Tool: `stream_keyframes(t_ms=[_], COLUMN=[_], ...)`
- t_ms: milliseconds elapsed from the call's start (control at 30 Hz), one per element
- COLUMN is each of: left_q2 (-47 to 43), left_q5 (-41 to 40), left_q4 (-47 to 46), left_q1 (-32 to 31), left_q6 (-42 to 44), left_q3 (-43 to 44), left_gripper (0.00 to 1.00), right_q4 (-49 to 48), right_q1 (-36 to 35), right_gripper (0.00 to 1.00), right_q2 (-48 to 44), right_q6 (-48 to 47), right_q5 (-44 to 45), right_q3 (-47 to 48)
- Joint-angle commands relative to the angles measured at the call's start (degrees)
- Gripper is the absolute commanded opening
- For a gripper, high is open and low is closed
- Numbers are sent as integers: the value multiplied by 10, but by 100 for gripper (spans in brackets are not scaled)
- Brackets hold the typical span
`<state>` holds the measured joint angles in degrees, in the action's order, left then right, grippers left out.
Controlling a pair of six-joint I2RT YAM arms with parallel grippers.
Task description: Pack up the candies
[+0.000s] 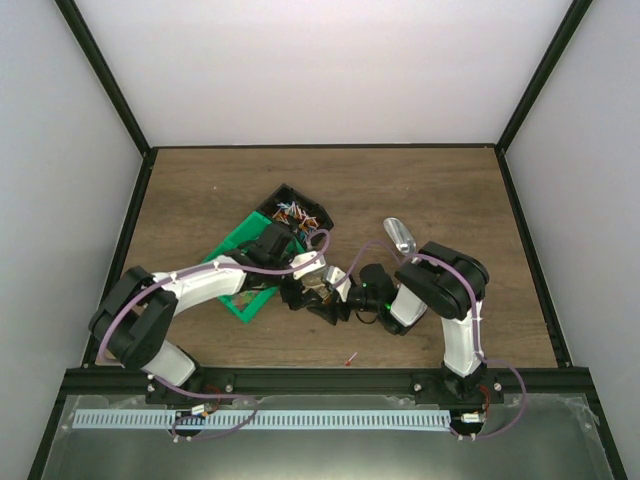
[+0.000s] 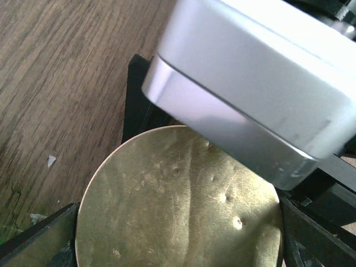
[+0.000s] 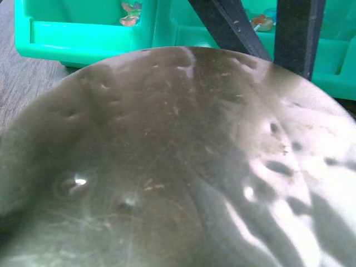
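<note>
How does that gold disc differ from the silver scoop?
The gold lid is flat, round and dented; the silver scoop is elongated and hollow. The lid is held between the left gripper's fingers; the scoop lies untouched on the table. Both look like shiny metal.

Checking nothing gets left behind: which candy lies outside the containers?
The tiny red piece, seemingly a candy, lying alone on the table near its front edge. The other candies sit in the black box and green tray.
</note>
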<state>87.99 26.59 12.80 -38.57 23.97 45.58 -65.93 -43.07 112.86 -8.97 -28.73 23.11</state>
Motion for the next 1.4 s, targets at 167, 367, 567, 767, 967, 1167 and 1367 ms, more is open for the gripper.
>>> stream_keyframes(t_ms=[167,367,567,767,967,1167,1367], left_q2=[27,54,91,132,126,86,12], left_q5=[19,31,32,35,53,103,101], left_q4=[111,197,276,317,328,316,304], left_q1=[3,10,17,26,44,91,130], left_q6=[223,355,489,534,509,403,390], left_q3=[44,75,117,174,195,193,150], left_gripper=[72,68,66,66,80,96,100], right_q4=[58,62,72,80,83,79,76], right_q1=[-11,-11,-11,-11,-11,-11,-11], right_gripper=[58,58,58,58,62,69,89], right_q2=[12,6,-4,-8,-4,-1,9], right_q6=[-3,-1,-1,-1,22,28,28], right_q5=[-29,-41,-56,-61,-25,8,17], right_q3=[-14,-18,-20,-21,-19,-20,-17])
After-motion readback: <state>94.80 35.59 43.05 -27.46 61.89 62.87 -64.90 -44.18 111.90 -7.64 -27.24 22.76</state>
